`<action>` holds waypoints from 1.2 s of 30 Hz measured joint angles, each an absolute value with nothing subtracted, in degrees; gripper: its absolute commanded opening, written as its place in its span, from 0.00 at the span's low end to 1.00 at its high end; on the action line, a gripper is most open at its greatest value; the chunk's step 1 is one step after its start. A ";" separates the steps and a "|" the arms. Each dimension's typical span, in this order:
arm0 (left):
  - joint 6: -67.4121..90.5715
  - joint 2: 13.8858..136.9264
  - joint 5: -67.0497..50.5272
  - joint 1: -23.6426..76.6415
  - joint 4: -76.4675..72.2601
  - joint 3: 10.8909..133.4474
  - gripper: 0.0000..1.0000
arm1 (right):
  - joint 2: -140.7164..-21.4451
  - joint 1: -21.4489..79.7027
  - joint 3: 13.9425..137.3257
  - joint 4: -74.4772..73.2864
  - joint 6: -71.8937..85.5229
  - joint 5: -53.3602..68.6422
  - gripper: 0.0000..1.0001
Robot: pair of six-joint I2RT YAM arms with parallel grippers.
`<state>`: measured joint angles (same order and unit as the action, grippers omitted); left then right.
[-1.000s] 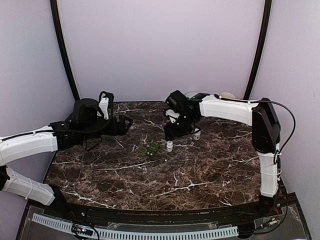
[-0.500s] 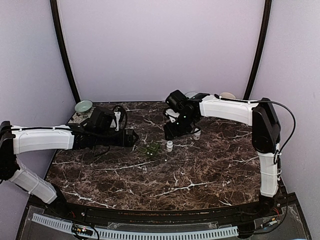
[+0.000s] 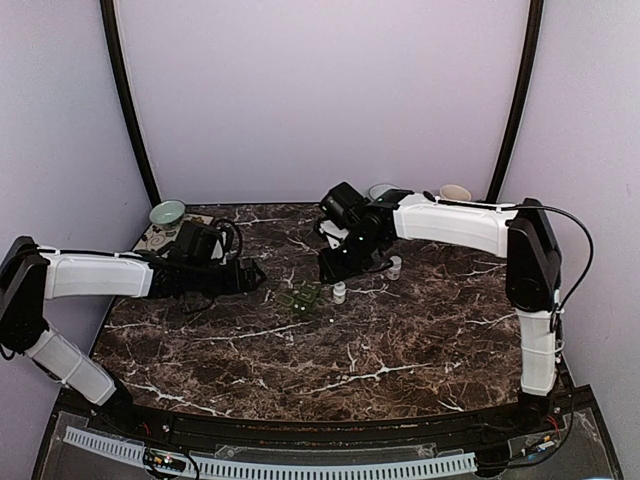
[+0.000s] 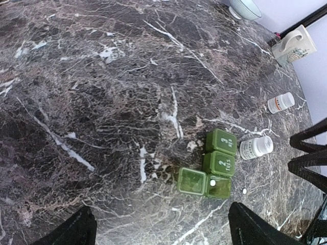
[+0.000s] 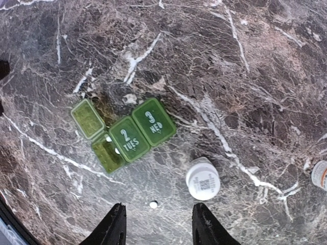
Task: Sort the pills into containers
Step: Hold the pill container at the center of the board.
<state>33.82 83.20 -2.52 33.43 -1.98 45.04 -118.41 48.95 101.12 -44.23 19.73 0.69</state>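
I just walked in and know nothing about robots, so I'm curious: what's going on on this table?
A robot is sorting pills. Neither arm holds anything: the left gripper hangs open over the marble table, and the right gripper, jaws apart, hovers above a loose white pill beside the green pill organizer. One compartment is open; those marked 2 TUES and 3 WED are shut. A white bottle stands nearby.

The left arm (image 3: 100, 275) reached low from 9 o'clock toward the middle, the left fingers (image 4: 82, 232) spread wide. The right arm (image 3: 450, 222) stretched in from 2 o'clock, the right fingers (image 5: 115, 227) pointing down, parted and empty.
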 measured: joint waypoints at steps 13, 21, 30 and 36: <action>40.40 88.09 -8.36 29.19 -7.29 41.91 0.75 | -121.84 49.89 106.08 -42.37 21.65 4.54 0.16; 42.72 91.11 -10.79 28.10 -9.26 41.91 0.65 | -130.39 49.89 113.30 -42.83 21.30 5.72 0.10; 43.16 93.54 -12.62 27.90 -9.41 42.81 0.51 | -132.42 49.89 113.71 -43.53 20.86 5.82 0.08; 43.18 95.48 -13.89 27.88 -9.63 44.38 0.45 | -132.81 49.87 113.71 -43.53 20.45 5.89 0.08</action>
<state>43.18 95.48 -13.89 27.88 -9.63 44.38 -132.81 49.87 113.71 -43.53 20.45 5.89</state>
